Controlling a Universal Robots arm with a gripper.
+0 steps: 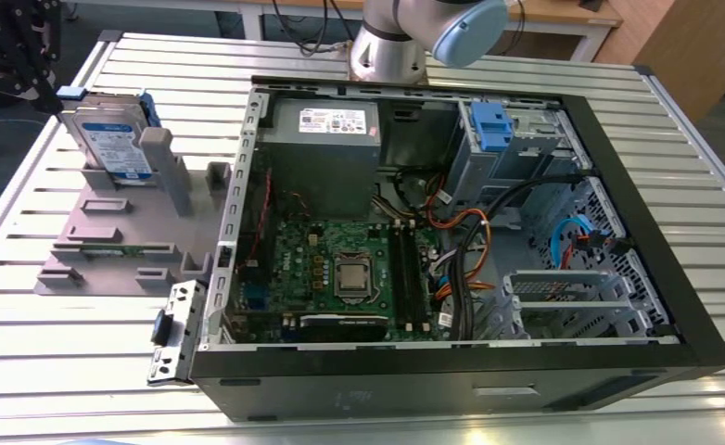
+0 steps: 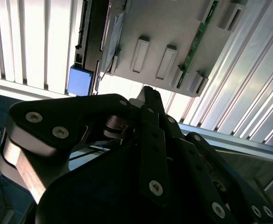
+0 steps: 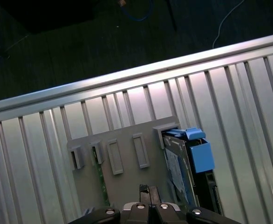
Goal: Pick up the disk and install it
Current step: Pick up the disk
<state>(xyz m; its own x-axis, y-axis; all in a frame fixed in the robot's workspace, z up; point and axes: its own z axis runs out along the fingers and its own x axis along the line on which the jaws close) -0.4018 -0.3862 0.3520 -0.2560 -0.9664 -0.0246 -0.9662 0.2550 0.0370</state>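
— Entry one, the disk?
— The disk [image 1: 106, 139]: silver-grey drive with a white-and-blue label and a bright blue bracket round its edge. It stands on edge in a slot of the grey holder [image 1: 115, 232], at the holder's far end in the exterior view. It is not lifted.

— Entry two, the hand?
— The hand [image 3: 146, 190]: black, with its fingers clenched together and nothing between them. It hangs over the holder. In the first wrist view its tips sit above the holder's flat plate, near the disk but apart from it.

— The holder itself?
— Grey and moulded, with several upright tabs and slots. A narrow green circuit strip [image 1: 118, 248] lies in a slot at the end opposite the disk. The holder rests flat on the slatted metal desk [image 1: 78, 352].

— What else stands by the holder?
— One open computer case [image 1: 462, 371], black, lying on its side just beside the holder on the exterior view's right. Inside it:
- a green main board [image 1: 337, 269]
- a grey metal box with a white sticker [image 1: 325, 125]
- a small blue latch piece [image 1: 491, 120]
- loose cables [image 1: 459, 269]

The arm's grey base [image 1: 387, 46] stands well apart from the holder, past the case.
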